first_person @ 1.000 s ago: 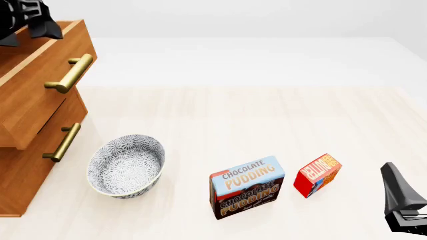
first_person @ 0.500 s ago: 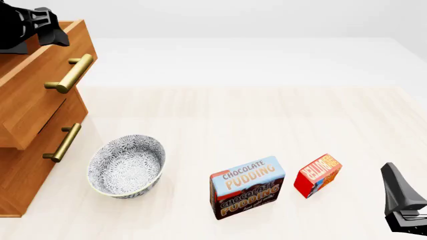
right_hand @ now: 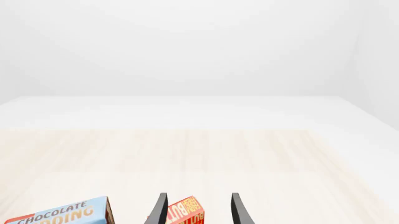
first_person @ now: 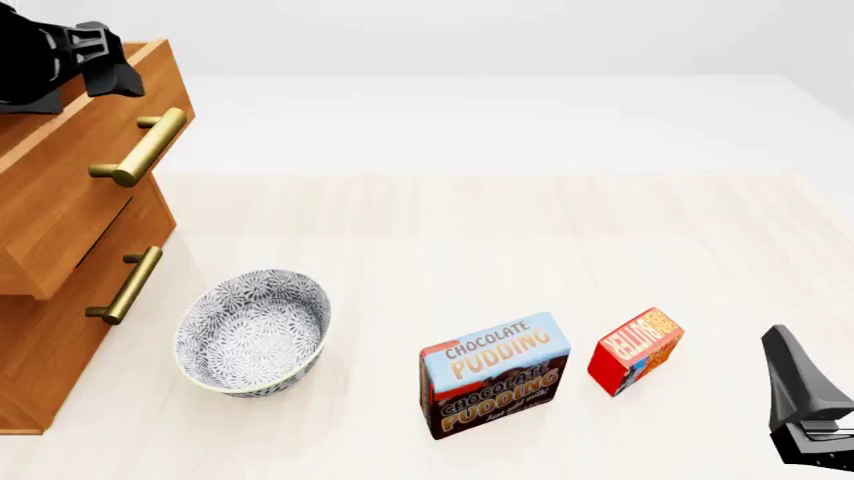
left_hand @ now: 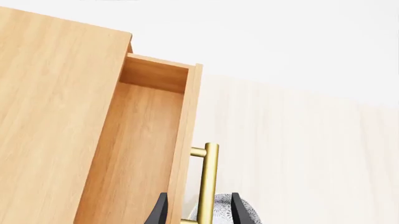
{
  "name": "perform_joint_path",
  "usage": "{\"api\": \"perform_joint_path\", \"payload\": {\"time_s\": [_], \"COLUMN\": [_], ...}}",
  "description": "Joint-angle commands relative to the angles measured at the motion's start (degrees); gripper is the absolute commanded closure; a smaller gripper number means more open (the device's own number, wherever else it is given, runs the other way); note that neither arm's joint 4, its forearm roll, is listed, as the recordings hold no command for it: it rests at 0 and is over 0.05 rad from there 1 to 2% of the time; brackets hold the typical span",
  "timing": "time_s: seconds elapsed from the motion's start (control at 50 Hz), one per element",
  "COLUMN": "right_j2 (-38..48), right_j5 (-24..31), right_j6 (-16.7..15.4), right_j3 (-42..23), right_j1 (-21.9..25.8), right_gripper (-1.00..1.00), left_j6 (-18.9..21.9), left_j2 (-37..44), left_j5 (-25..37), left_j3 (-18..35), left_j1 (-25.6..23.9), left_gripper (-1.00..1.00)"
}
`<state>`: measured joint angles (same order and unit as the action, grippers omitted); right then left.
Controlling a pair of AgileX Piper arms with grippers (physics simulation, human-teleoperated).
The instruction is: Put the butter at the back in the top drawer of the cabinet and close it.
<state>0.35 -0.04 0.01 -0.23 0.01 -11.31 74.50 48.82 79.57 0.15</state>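
The butter [first_person: 635, 350], a small red box with an orange label, stands on the table at the front right, just right of the pudding box. My right gripper [first_person: 790, 365] is open a little to its right and nearer me; in the right wrist view the butter [right_hand: 187, 213] shows low between the open fingers, ahead of them. At the left stands the cabinet [first_person: 54, 330] with its top drawer [first_person: 74, 190] pulled out. My left gripper [first_person: 100, 55] hovers open above the drawer's top edge. The left wrist view shows the drawer's bare inside [left_hand: 137, 154] and its brass handle [left_hand: 209, 179].
A patterned bowl [first_person: 254, 330] sits in front of the cabinet's lower drawers. The blue-and-brown Chocolate Pudding box [first_person: 494, 375] stands upright between bowl and butter. The lower drawer's handle [first_person: 127, 285] sticks out toward the bowl.
My left gripper has shifted slightly to the right above the open top drawer. The right arm and the objects on the table have not moved.
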Motion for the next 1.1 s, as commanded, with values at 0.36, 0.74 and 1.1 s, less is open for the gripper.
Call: {"api": "perform_joint_path", "payload": {"time_s": [0.36,0.74,1.1], "right_j2": [0.0,0.0,0.0], "right_j5": [0.0,0.0,0.0], "right_j6": [0.0,0.0,0.0], "right_j3": [0.0,0.0,0.0], "right_j1": [0.0,0.0,0.0], "right_gripper": [-1.00,-1.00,-1.00], "left_j6": [-1.3,-1.3,-1.4], "left_j2": [0.4,-1.1,-1.3], "left_j5": [-1.5,-0.9,-0.9], "left_j3": [-1.7,-1.2,-1.0], "left_j1": [-0.2,0.6,1.0], "left_gripper": [-1.00,-1.00,-1.00]}}
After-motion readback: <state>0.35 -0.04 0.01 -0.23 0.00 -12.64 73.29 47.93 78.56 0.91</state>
